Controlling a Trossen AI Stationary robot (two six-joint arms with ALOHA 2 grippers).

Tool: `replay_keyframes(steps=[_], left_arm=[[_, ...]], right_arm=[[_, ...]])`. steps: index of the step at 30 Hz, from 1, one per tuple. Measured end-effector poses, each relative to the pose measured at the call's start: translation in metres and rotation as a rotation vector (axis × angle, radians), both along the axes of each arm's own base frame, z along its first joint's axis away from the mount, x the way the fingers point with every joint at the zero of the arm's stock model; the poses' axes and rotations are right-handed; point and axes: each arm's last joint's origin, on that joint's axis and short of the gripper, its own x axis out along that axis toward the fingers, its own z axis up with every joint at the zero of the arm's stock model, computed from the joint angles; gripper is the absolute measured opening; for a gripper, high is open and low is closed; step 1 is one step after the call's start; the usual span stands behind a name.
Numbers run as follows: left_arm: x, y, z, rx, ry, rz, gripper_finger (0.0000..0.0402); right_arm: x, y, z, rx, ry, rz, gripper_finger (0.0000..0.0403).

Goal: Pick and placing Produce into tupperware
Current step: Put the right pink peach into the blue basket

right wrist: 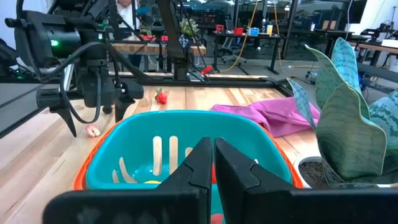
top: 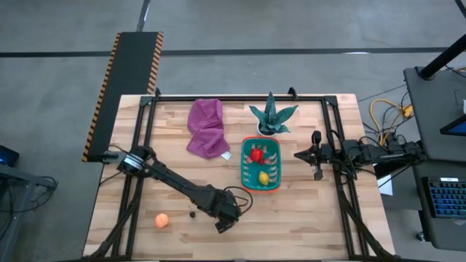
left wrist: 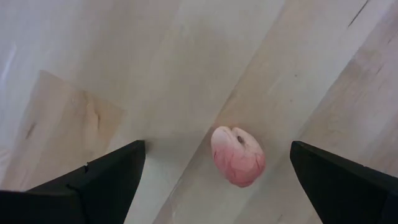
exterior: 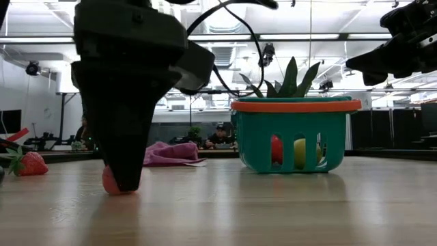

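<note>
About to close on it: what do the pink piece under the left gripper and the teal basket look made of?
The pink piece: looks like matte plastic or rubber, with a moulded dimple and fine veining; which one, I cannot tell. The teal basket: smooth, slightly glossy moulded plastic, judging by its even slotted walls and orange rim.

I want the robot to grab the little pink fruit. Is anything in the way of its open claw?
No. The open left gripper hangs right over the pink fruit, fingers on either side, with only bare wooden table around it.
</note>
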Motion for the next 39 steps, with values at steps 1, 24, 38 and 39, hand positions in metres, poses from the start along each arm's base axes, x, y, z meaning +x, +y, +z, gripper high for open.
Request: replay_keyframes(steps=[1, 24, 38, 39], left_arm=[[0.000, 0.000, -0.002, -0.002, 0.004, -0.001, 0.0386], [-0.003, 0.003, -0.009, 0.040, 0.029, -0.030, 0.0234], [-0.003, 0.008, -0.012, 0.053, 0.033, -0.161, 0.0075], [-0.003, 0.008, -0.012, 0.054, 0.030, -0.176, 0.0063]], right_arm=[[0.000, 0.000, 0.000, 0.000, 0.000, 0.000, 0.0009], [0.000, 0.000, 0.000, 0.000, 0.000, 0.000, 0.0009], [0.000, 0.000, 0.000, 0.000, -0.001, 0.000, 0.0009], [0.000, 0.000, 0.000, 0.000, -0.001, 0.000, 0.0009]])
